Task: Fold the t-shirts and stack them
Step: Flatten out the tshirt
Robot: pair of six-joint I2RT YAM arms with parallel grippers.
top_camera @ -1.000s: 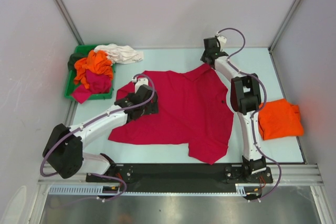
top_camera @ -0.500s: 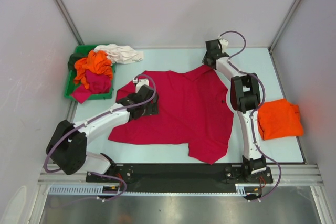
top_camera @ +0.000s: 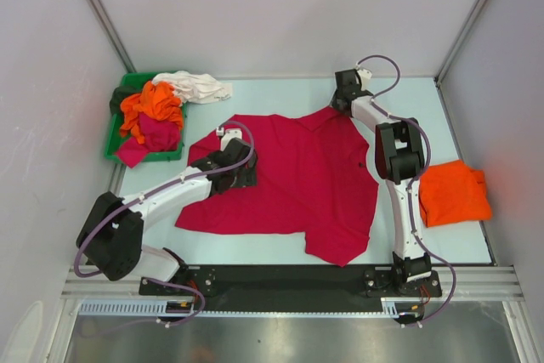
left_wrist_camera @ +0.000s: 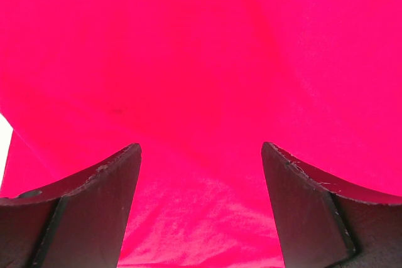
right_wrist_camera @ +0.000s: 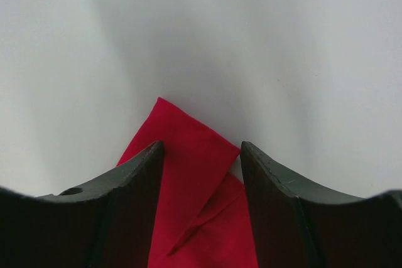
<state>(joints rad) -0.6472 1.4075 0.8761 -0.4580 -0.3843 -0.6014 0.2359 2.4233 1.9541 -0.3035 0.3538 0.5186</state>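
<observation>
Pale desk [top_camera: 280, 91], white walls. The left gripper [left_wrist_camera: 201, 147] is held wide open over the red t-shirt [top_camera: 297, 184]. The right gripper [right_wrist_camera: 202, 144] is parted around its far corner, nothing pinched. One orange t-shirt [top_camera: 455, 193] is folded to its right. The heap of t-shirts [top_camera: 153, 116] to its left looks unfolded, so mostly not done yet.

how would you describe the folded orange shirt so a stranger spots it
Find the big crimson t-shirt spread across the middle of the table. Look right of it, near the table's right edge: the folded orange t-shirt lies alone. Unlike the orange cloth heaped in the green bin at far left, it is flat and folded.
</observation>
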